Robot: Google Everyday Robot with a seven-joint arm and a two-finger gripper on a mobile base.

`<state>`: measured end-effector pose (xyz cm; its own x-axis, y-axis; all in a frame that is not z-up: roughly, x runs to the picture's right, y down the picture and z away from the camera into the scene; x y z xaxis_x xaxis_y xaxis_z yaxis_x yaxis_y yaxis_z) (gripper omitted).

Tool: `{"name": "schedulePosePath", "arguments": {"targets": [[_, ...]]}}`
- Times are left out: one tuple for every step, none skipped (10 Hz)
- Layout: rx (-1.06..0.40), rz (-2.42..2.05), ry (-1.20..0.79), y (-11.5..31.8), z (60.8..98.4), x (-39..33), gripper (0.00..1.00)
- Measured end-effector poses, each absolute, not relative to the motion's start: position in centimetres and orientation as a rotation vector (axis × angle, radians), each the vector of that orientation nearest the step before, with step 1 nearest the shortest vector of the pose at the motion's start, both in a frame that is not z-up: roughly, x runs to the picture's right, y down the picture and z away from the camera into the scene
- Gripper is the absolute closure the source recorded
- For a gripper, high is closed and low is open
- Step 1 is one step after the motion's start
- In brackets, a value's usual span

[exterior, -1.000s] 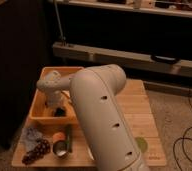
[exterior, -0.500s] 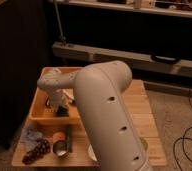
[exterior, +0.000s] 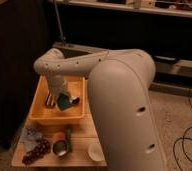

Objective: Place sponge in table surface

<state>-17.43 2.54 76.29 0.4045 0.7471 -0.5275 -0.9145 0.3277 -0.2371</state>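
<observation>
My own forearm fills the foreground, a broad white column that hides the right half of the desk. Below and in front of my fingers, on the bare planks near the desk's front edge, lie a pale cloth, a dark bunch of grapes, a metal can, a small orange thing and a white cup. My gripper hangs above the orange-yellow bin, the fingers pressed together and pinching the sponge, a teal block sitting at their tips, clear of the bin's floor as far as I can judge. The relation that matters: open wood lies toward the viewer from my fingers, across the bin's near wall, so I judge the sponge must rise over that rim and come forward before I let go. Beyond my fingers, the bin's far wall, then dark shelving.
</observation>
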Motion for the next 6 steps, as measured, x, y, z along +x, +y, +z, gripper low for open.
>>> {"name": "schedulePosePath", "arguments": {"targets": [[-0.536, 1.123, 0.342, 0.9, 74.8, -16.9, 1.0], [-0.52, 1.131, 0.33, -0.9, 73.0, -16.1, 1.0], [-0.506, 1.141, 0.322, -2.6, 71.5, -15.4, 1.0], [-0.488, 1.158, 0.327, -4.2, 70.0, -14.2, 1.0], [-0.47, 1.18, 0.343, -5.4, 69.1, -12.6, 1.0], [-0.458, 1.208, 0.362, -6.0, 68.3, -10.5, 1.0]]}}
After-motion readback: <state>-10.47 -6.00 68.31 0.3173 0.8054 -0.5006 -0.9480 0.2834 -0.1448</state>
